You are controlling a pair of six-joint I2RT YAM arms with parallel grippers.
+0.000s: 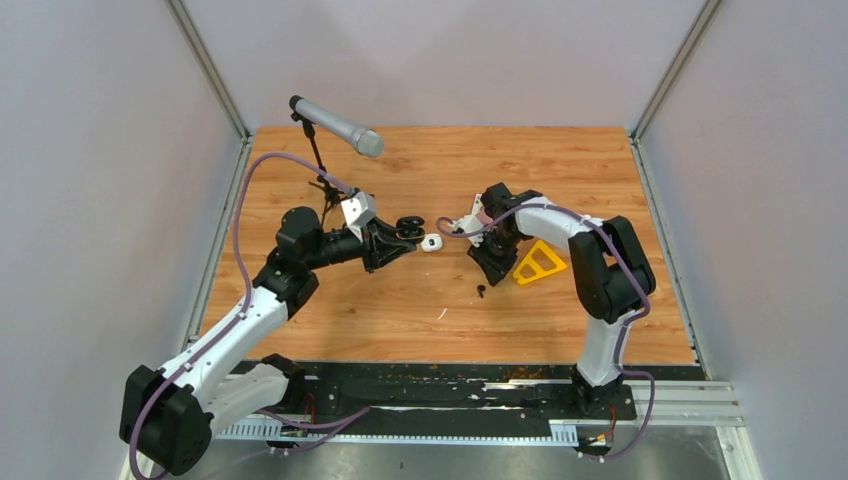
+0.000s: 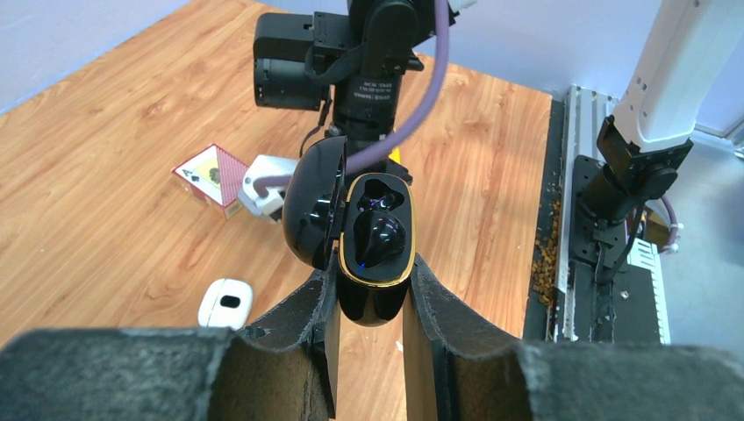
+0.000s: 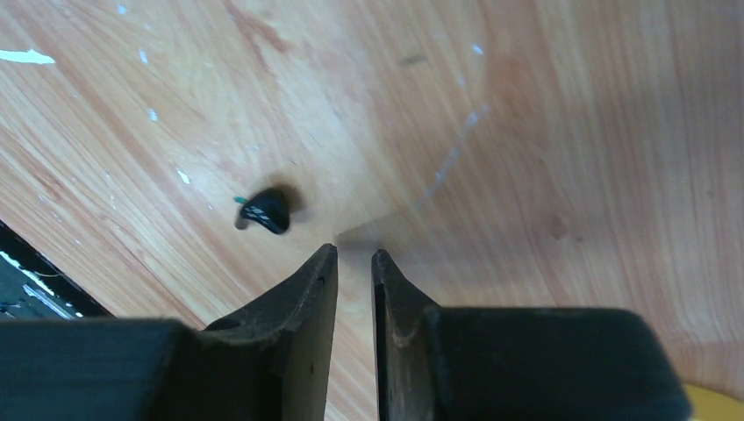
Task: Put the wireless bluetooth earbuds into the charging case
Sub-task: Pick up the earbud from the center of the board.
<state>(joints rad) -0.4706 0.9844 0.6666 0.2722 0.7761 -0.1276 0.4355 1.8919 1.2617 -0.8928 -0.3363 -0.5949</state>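
Note:
My left gripper (image 2: 370,272) (image 1: 398,238) is shut on the lower end of a glossy black charging case (image 2: 375,241) (image 1: 408,226) with a gold rim. The case's lid stands open to the left. One black earbud (image 2: 379,237) sits in the case's nearer socket, and the farther socket shows empty. Another black earbud (image 3: 266,211) (image 1: 481,291) lies loose on the wood. My right gripper (image 3: 354,254) (image 1: 490,262) hangs just above the table beside that earbud. Its jaws stand a narrow gap apart with nothing between them. No white earbuds show.
A small white case (image 1: 431,243) (image 2: 225,303) lies between the arms. A yellow triangle (image 1: 540,262) sits under the right arm. A microphone on a stand (image 1: 337,126) rises at the back left. A card box (image 2: 211,174) and a thin white sliver (image 1: 441,313) lie on the wood.

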